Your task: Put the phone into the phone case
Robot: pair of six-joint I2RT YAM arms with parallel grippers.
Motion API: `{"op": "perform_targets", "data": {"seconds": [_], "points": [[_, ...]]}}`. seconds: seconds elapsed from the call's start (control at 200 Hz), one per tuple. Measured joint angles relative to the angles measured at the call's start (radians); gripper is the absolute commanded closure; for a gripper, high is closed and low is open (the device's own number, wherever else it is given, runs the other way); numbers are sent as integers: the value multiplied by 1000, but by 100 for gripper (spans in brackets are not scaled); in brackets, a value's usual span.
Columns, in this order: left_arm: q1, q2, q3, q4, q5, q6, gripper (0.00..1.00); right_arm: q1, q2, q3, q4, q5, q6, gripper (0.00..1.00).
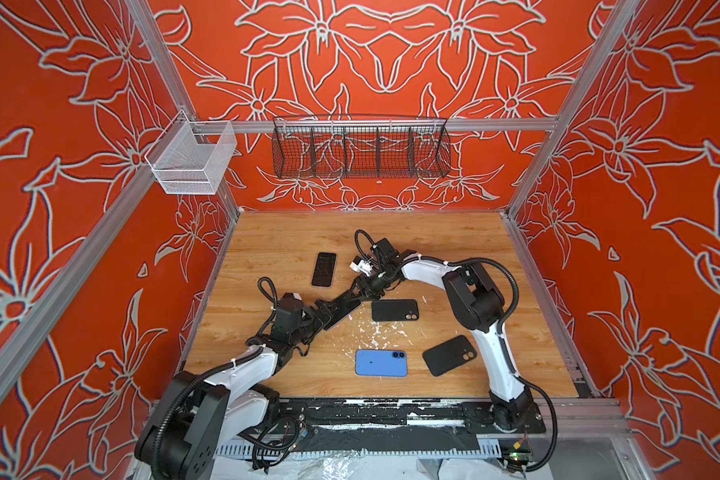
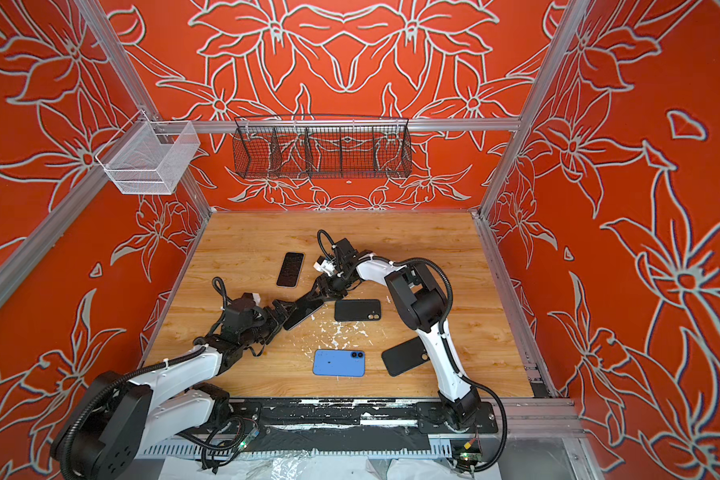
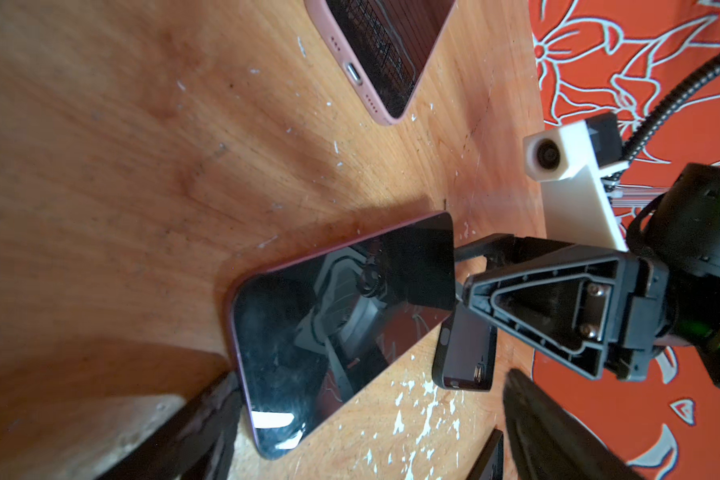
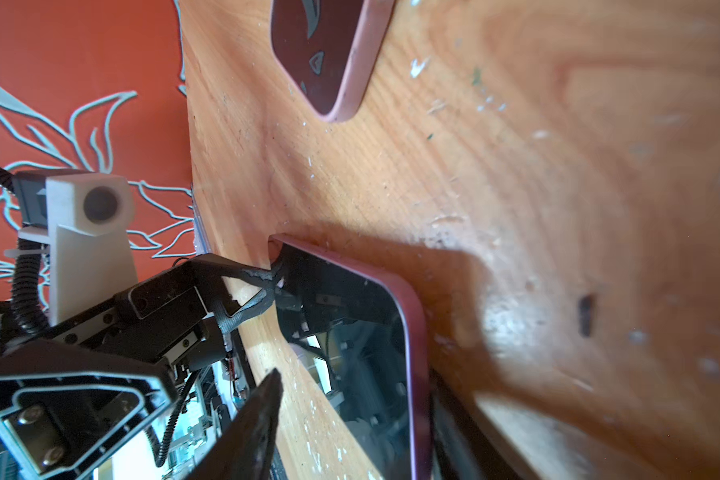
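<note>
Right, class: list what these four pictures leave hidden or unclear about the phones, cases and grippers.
Whether the right gripper actually clamps the tilted phone: in the left wrist view, the phone's edge hides contact.
Pink-edged phone: cut off by both wrist views' edges.
Blue item: phone or case? Too small in both top views.

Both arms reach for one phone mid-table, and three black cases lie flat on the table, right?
Not quite: two black cases, not three, lie flat on the table, one mid-table and one nearer the front right. A top view shows both whole. The rest is as you said.
</note>
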Motion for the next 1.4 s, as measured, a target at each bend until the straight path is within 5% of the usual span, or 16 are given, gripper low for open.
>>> {"op": "perform_targets", "data": {"seconds": [1.056,1.396], "points": [[1,-2,0,0,0,11,3,30,-64,-73,126,-82,67,100],[1,-108,32,-152,-1,70,3,26,-209,-230,204,16,156,100]]}}
